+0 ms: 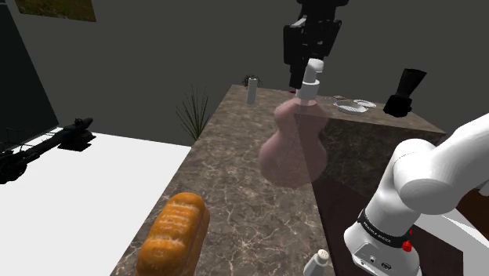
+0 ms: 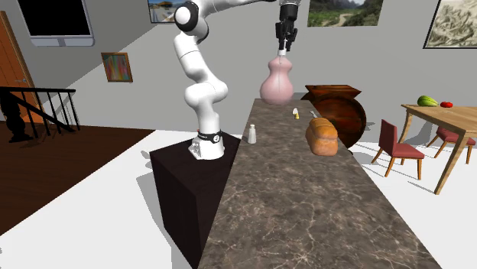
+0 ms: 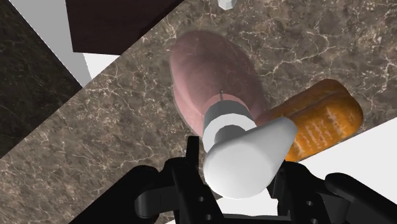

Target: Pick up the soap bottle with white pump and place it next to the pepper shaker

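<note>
A pink round-bellied soap bottle (image 1: 294, 149) (image 2: 277, 80) (image 3: 210, 70) with a white pump (image 1: 313, 72) (image 3: 248, 159) hangs well above the brown marble counter (image 1: 235, 180) (image 2: 306, 199). My black gripper (image 1: 307, 77) (image 2: 284, 47) (image 3: 238, 172) is shut on the pump head from above. A small white shaker (image 1: 317, 264) (image 2: 251, 134) (image 3: 226, 3) stands on the counter edge near the stand. A grey cylinder with a dark top (image 1: 251, 88) stands at the counter's far end in the shoulder view; which of the two is the pepper shaker I cannot tell.
A bread loaf (image 1: 176, 231) (image 2: 322, 136) (image 3: 321, 124) lies on the counter beneath and beside the bottle. A black object (image 1: 405, 92) and plates (image 1: 349, 104) sit at the far right. A dining table (image 2: 447, 115) and chairs stand beyond.
</note>
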Controlling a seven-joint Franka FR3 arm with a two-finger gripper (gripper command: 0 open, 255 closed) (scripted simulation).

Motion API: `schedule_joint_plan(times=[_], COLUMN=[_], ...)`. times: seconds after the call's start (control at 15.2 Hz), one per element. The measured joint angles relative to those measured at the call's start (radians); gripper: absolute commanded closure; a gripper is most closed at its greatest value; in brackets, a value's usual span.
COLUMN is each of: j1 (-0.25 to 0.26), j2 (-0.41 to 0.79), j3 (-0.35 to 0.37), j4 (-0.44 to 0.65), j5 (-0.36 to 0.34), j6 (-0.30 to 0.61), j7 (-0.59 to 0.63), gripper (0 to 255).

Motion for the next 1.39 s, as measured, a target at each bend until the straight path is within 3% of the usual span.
schedule_joint_plan(times=[1.39], j1=[0.034], j2=[-0.105], j3=[0.016], j4=[-0.367], j5=[0.045], j6=[0.266], j7=[-0.006], gripper=[255])
